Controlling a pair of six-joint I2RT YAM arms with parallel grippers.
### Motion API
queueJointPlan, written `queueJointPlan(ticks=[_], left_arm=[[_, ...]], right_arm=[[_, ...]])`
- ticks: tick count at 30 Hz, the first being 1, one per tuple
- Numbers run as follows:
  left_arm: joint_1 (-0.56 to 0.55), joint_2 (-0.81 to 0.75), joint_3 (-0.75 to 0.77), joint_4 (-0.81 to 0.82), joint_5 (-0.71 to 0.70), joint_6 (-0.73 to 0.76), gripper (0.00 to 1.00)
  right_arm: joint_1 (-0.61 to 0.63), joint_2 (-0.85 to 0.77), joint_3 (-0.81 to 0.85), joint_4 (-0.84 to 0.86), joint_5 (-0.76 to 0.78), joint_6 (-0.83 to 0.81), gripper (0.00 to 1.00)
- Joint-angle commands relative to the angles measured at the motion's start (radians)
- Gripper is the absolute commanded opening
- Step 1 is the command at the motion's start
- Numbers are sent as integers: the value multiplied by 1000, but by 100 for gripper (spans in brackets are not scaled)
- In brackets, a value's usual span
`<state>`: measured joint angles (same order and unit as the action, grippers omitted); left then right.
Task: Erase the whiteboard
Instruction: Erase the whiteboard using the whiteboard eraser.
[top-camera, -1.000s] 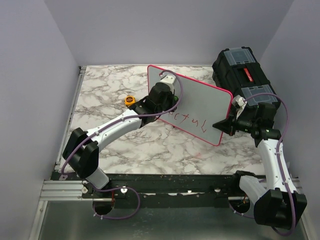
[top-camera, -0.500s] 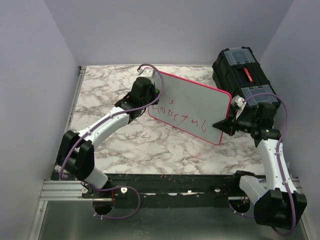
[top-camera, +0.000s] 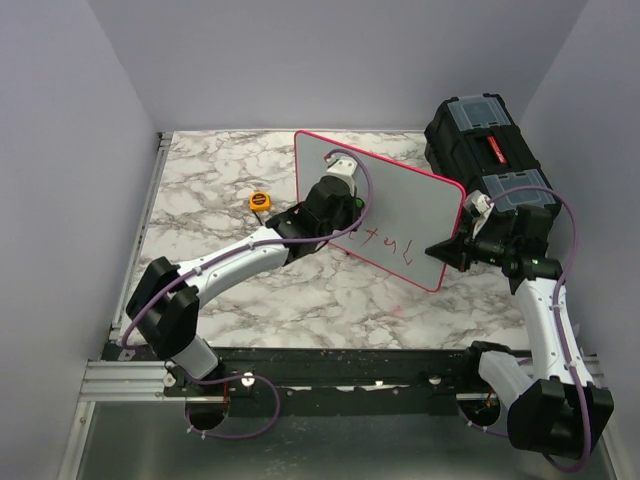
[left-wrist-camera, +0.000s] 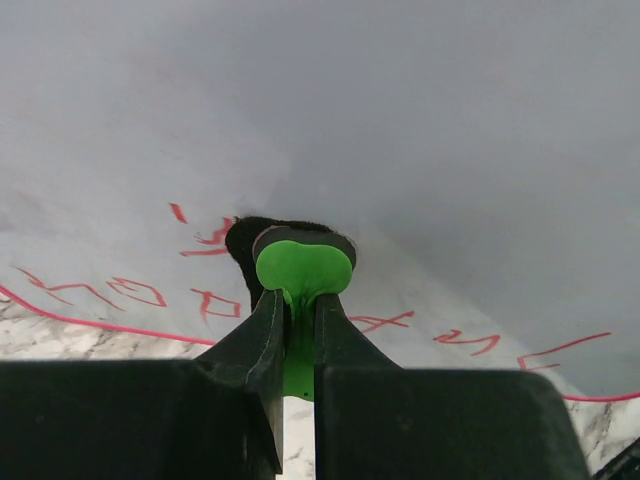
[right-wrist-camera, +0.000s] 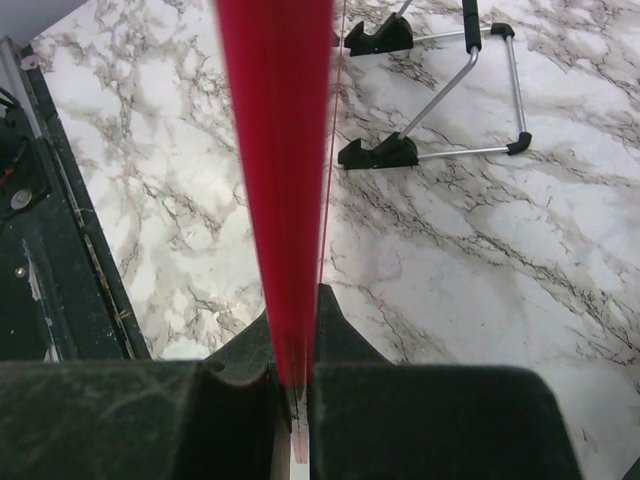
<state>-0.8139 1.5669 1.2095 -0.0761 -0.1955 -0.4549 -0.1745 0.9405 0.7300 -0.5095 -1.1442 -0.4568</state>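
Top view: my left gripper (top-camera: 345, 212) has swung back from the whiteboard's (top-camera: 410, 185) left edge onto the red lettering (top-camera: 393, 245); erasing unfinished; board stands upright on the table (top-camera: 220, 180). Left wrist: jaws clamp a green eraser (left-wrist-camera: 303, 268), pad against the board. Right wrist: my right gripper (right-wrist-camera: 295, 322) pinches the red rim (right-wrist-camera: 275, 150).

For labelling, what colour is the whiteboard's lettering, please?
Red lettering, clearest in the left wrist view.

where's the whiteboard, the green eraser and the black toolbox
white rectangular whiteboard with pink-red rim (top-camera: 410, 200): top view, bare white face
green plastic eraser with black pad (left-wrist-camera: 303, 268): left wrist view, green knob
black plastic toolbox (top-camera: 462, 140): top view, lid
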Motion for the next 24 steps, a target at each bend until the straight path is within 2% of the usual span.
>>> queueJointPlan(ticks=[1,3,8,14,19,24], left_arm=[[-33,45,25,71,-11,-24,0],[-9,36,4,71,-22,-6,0],[130,-20,-57,70,-5,22,0],[255,-37,-67,52,31,42,0],[248,-49,-71,67,57,19,0],[130,-40,-45,72,25,-6,0]], right_arm=[[26,-18,27,-12,-140,-54,0],[26,-22,28,-14,-141,-54,0],[27,-25,29,-14,-144,-54,0],[26,-27,29,-14,-144,-54,1],[27,-22,26,-13,-144,-53,0],[27,-16,26,-11,-143,-52,0]])
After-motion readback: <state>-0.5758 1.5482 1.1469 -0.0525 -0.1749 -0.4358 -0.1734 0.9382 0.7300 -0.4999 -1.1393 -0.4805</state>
